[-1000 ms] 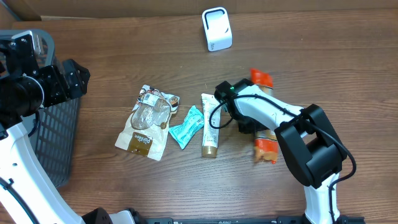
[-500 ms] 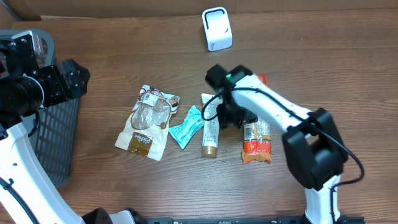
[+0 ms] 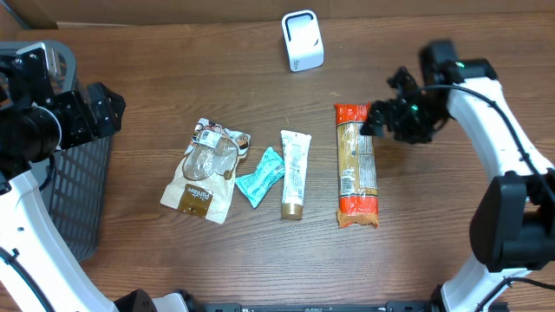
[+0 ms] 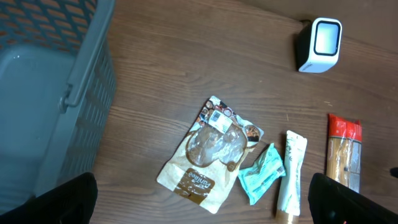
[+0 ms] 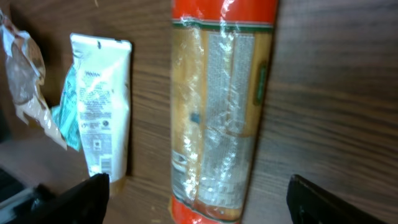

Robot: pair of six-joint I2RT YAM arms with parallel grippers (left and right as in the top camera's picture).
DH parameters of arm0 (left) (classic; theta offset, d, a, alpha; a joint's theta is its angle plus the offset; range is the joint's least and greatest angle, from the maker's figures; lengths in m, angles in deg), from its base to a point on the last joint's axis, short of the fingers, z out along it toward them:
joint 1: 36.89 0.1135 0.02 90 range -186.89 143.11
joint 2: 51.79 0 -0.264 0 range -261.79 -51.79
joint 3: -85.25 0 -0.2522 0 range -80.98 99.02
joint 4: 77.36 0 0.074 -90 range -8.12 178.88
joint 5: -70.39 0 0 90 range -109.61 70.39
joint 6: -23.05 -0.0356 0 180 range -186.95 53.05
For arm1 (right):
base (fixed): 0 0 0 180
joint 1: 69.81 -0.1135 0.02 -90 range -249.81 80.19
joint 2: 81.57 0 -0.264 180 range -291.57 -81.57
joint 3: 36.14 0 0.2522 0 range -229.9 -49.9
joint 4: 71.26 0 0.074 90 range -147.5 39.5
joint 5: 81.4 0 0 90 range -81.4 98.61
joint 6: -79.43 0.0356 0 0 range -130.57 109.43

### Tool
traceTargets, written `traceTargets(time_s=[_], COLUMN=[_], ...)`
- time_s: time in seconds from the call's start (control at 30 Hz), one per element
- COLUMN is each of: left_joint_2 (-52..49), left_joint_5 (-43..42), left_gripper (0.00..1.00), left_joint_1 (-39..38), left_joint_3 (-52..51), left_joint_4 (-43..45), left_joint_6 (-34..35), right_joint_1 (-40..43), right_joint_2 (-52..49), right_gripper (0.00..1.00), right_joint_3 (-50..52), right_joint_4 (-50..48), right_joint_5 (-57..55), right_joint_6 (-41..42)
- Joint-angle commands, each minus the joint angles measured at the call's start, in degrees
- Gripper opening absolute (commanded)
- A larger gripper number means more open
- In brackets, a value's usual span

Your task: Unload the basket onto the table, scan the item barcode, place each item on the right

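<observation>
A long clear pack with orange ends lies flat on the wooden table, right of a white tube. My right gripper hovers open beside the pack's far orange end and holds nothing. In the right wrist view the pack runs between the spread fingers without touching them, and the tube shows a printed barcode. The white scanner stands at the back. My left gripper is open at the far left, high above the table; its wrist view shows the scanner.
A teal packet and a brown-and-white pouch lie left of the tube. A grey mesh basket stands at the left edge, under my left arm. Bare wood lies right of the pack.
My right gripper has opened, let go of the orange-ended pack and swung up and to the right. The pack now lies straight beside the tube. The left arm has not moved.
</observation>
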Motion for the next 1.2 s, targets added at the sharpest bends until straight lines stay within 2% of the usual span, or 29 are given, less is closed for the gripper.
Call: traceTargets(time_s=[0.0, 0.1, 0.23, 0.47, 0.53, 0.57, 0.6, 0.7, 0.73, 0.8, 0.87, 0.93, 1.07, 1.17], left_joint_2=[-0.1, -0.1, -0.1, -0.1, -0.1, -0.1, -0.1, -0.1, -0.1, -0.1, -0.1, -0.1, -0.1, -0.1], left_joint_5=[-0.8, -0.8, -0.8, -0.8, -0.8, -0.8, -0.8, -0.8, -0.8, -0.8, -0.8, -0.8, -0.8, -0.8], left_gripper=[0.99, 1.0, 1.0, 1.0, 1.0, 1.0, 1.0, 1.0, 1.0, 0.99, 0.99, 1.0, 1.0, 1.0], left_joint_1=[0.2, 0.2, 0.1, 0.1, 0.2, 0.1, 0.2, 0.2, 0.2, 0.2, 0.1, 0.1, 0.2, 0.2], left_joint_3=[0.0, 0.0, 0.0, 0.0, 0.0, 0.0, 0.0, 0.0, 0.0, 0.0, 0.0, 0.0, 0.0, 0.0], left_joint_4=[0.1, 0.1, 0.1, 0.1, 0.1, 0.1, 0.1, 0.1, 0.1, 0.1, 0.1, 0.1, 0.1, 0.1], left_joint_6=[-1.1, -1.1, -1.1, -1.1, -1.1, -1.1, -1.1, -1.1, -1.1, -1.1, -1.1, -1.1, -1.2, -1.1], right_joint_1=[2.5, 4.2, 3.7, -1.9, -2.9, -3.1, -3.1, -3.1, -3.1, -3.1, -3.1, -3.2, -3.3, -2.9], right_joint_2=[0.0, 0.0, -0.2, -4.0, -4.9, -5.0, -5.0, -5.0, -5.0, -5.0, -5.0, -5.0, -4.8, -3.6], right_gripper=[0.96, 0.98, 0.98, 0.97, 0.92, 0.88, 0.78, 0.57, 0.45, 0.33, 0.16, 0.05, 0.04, 0.04], right_joint_3=[8.5, 17.2, 23.8, 28.4, 28.2, 28.2, 28.1, 27.8, 27.8, 27.8, 27.8, 27.8, 27.7, 26.4], right_joint_4=[-5.0, -12.7, -19.1, -29.1, -29.7, -29.7, -29.7, -29.7, -29.7, -29.9, -31.3, -33.3, -35.5, -32.8], right_joint_5=[8.5, 10.6, 13.6, 14.9, 14.8, 14.9, 14.9, 14.9, 15.1, 17.2, 22.0, 24.8, 24.8, 22.5], right_joint_6=[-5.4, -5.4, -5.4, 1.4, 2.6, 2.7, 2.8, 3.8, 4.2, 4.1, 4.1, 4.5, 10.3, 12.3])
